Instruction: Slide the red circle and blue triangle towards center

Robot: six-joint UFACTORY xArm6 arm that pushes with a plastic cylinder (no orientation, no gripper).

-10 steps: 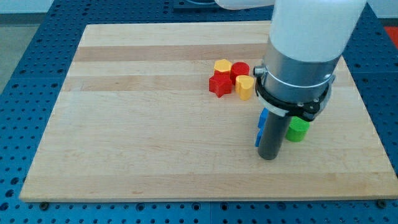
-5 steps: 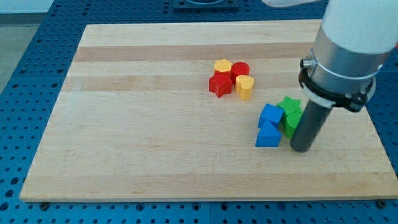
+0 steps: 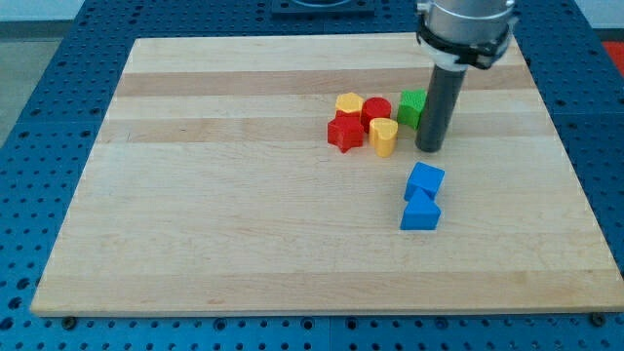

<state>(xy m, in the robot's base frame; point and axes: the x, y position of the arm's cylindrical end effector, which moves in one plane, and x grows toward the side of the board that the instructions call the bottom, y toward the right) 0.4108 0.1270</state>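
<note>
The red circle [image 3: 377,110] sits in a tight cluster right of the board's middle, toward the view's top. The blue triangle [image 3: 420,213] lies below the cluster, touching a blue block [image 3: 425,180] just above it. My tip [image 3: 429,149] stands on the board to the right of the cluster, close beside the yellow heart [image 3: 384,137] and above the blue block, apart from both blue pieces.
A yellow hexagon [image 3: 349,103] and a red star [image 3: 342,132] complete the cluster. A green block [image 3: 410,107] sits between the red circle and the rod, partly hidden by it. The wooden board [image 3: 224,205] lies on a blue perforated table.
The rod has moved from the blue blocks' right side toward the view's top. Green pieces that sat beside the blue blocks are gone from there; one green block now shows by the red circle.
</note>
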